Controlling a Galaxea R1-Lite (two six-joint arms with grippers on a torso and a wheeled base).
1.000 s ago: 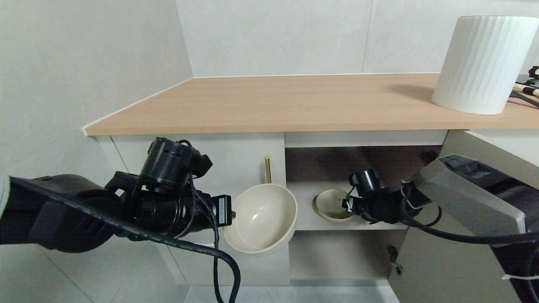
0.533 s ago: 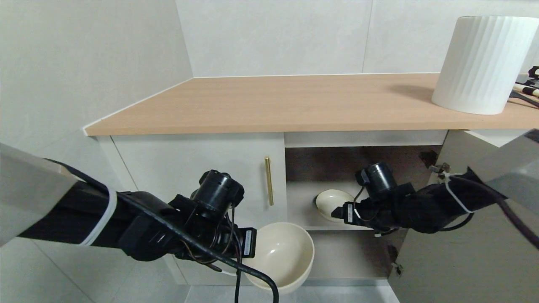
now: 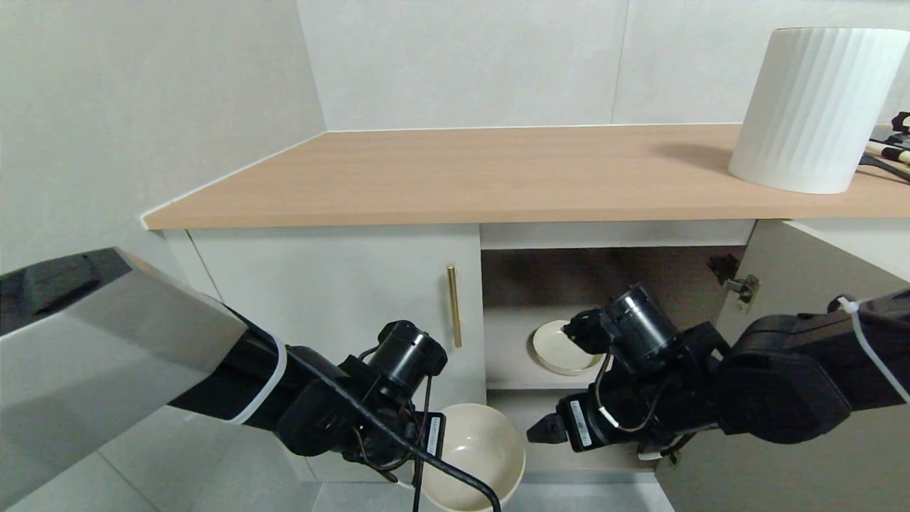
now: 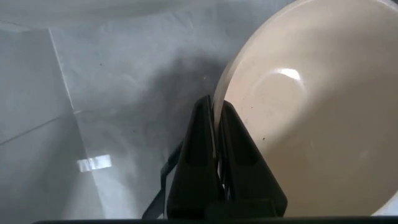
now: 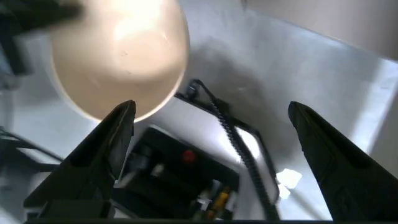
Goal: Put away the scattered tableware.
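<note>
Found the cream bowl point(image 3: 475, 455) low before the open cabinet point(image 3: 611, 274), lower than its shelf point(image 3: 508, 359), mouth up, pinched at the rim by the left claw point(image 3: 434, 435), one finger inside the wall and one outside. Judged it stiff, smooth and glossy, probably ceramic or melamine, of modest weight: slippery in so narrow a pinch, and chippable if knocked on the shelf edge. Reckoned the rim the right hold, or a cradle underneath. Noted the right claw point(image 3: 540, 432) spread wide and empty just beside the bowl. Saw a matching shallow round plate point(image 3: 561, 350) lying on the shelf. Noted above a wood-grain counter point(image 3: 498, 171) bearing a ribbed white container point(image 3: 817, 107).
</note>
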